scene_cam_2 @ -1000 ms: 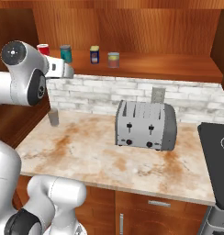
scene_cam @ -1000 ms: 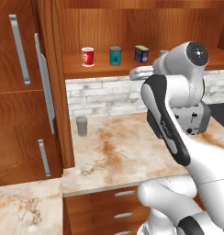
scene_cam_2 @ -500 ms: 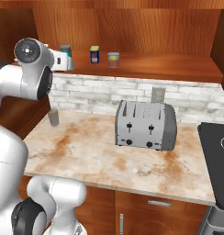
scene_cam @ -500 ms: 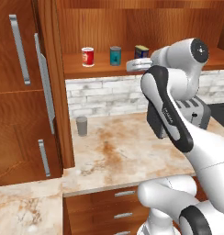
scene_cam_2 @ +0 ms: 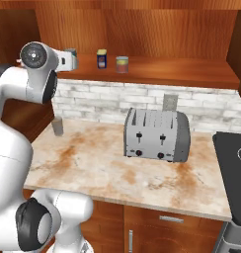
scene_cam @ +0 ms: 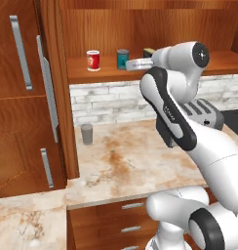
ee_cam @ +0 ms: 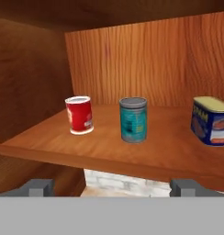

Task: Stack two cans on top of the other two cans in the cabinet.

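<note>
So all four cans are sitting singly in a row on the cabinet [scene_cam: 199, 66] shelf, nothing stacked yet, which I guess is why the arm is up there lining itself up. In the hand view the red can [ee_cam: 79, 114] is on the left, the teal can [ee_cam: 133, 119] is near it in the middle, and the dark blue can [ee_cam: 210, 120] with the yellow top is further right, partly cut off. From the right base view there's also a yellow and orange-red can [scene_cam_2: 122, 64] just beside the blue one. The gripper [ee_cam: 112, 187] is spread wide with nothing in it, hanging just in front of the shelf edge, pointed roughly at the teal can. The arm is reared up high, elbow bent, wrist held level toward the shelf, well above the table [scene_cam: 126, 161].
</note>
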Controlling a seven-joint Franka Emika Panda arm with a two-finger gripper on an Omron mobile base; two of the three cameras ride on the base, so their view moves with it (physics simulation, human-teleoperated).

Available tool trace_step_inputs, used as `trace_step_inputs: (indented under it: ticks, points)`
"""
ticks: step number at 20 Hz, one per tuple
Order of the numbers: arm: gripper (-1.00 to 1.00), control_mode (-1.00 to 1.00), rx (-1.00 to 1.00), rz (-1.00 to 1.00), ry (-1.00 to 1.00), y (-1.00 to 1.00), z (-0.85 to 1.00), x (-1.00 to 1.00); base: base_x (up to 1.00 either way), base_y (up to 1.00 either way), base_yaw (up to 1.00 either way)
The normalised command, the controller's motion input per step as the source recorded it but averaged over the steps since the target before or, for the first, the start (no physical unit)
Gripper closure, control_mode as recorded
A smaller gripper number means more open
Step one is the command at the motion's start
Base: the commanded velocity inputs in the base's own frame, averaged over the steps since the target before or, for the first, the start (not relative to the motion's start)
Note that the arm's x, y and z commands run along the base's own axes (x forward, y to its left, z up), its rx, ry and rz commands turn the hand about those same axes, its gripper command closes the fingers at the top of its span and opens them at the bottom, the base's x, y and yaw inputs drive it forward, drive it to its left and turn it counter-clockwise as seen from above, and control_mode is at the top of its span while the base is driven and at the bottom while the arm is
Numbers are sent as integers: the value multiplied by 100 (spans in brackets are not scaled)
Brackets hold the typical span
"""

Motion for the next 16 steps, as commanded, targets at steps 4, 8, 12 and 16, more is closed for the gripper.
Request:
trace_step_inputs:
  ticks: [4, 8, 12, 16]
  points:
    - [-100, -100, 0, 0, 2, 1, 7, 16, 0, 0, 0]
    - [-100, -100, 0, 0, 1, 0, -2, 19, 0, 0, 0]
    - [-100, -100, -1, 0, 0, 0, -9, 30, 0, 0, 0]
    - [-100, -100, -3, 0, 0, 1, -4, 34, 0, 0, 0]
